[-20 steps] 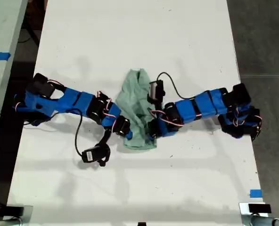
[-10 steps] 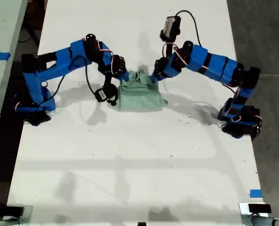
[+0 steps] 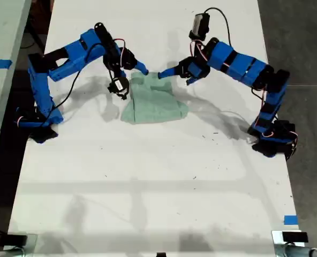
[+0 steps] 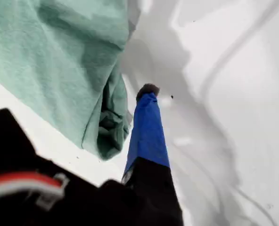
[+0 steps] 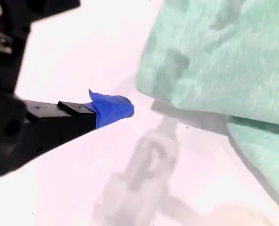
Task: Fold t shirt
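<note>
Pale mint t shirt point(image 3: 153, 103) folded in a wrinkled heap on the white desk point(image 3: 148, 187), far centre of the exterior view, two blue arms poised just beside its far edge, each end effector's jaws fully open

2 arms point(image 3: 67, 59), blue printed links w/ black servos; red/white wires at joints; black cable to each wrist cam point(image 3: 200, 24); blue fingertips point(image 4: 148, 127).

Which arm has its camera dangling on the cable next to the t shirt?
The arm on the exterior view's left: its camera hangs beside the t shirt. The other arm's camera sits up by its wrist, clear of the cloth.
</note>
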`<state>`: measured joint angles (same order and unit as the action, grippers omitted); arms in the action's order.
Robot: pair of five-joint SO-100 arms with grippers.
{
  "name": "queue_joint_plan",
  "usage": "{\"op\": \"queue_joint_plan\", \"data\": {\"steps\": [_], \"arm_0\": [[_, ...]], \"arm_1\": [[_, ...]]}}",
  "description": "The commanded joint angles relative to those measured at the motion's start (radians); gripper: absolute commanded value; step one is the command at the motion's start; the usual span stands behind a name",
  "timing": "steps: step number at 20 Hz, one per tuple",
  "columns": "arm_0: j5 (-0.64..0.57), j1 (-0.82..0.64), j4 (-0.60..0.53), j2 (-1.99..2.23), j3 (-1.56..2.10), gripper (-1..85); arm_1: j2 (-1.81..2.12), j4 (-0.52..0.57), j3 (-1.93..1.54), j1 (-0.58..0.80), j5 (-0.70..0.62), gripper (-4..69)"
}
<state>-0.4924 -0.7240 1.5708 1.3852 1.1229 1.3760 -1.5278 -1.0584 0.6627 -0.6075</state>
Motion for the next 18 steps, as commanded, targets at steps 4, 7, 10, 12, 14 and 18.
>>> {"op": "queue_joint_plan", "data": {"steps": [4, 7, 10, 12, 14, 18], "arm_0": [[0.141, 0.057, 0.015, 0.489, 0.129, 27.0], [0.359, 0.310, -0.003, 0.776, 0.305, 1.5], [0.531, 0.518, -0.253, 1.209, 0.818, -0.3], [0.617, 0.614, -0.479, 1.439, 1.221, -0.3], [0.624, 0.630, -0.683, 1.499, 1.516, -0.3], [0.606, 0.531, -0.827, 1.692, 1.928, -0.3]], "arm_1": [[0.434, -0.190, -0.052, -0.081, 0.002, 51.8], [0.893, -0.178, -0.446, -0.216, 0.225, 2.0], [1.582, 0.038, -1.028, -0.442, 0.417, 1.4], [1.945, 0.025, -1.348, -0.578, 0.565, 1.3], [2.120, 0.020, -1.626, -0.661, 0.629, 1.3], [2.118, 0.104, -1.922, -0.741, 0.640, 1.3]]}}
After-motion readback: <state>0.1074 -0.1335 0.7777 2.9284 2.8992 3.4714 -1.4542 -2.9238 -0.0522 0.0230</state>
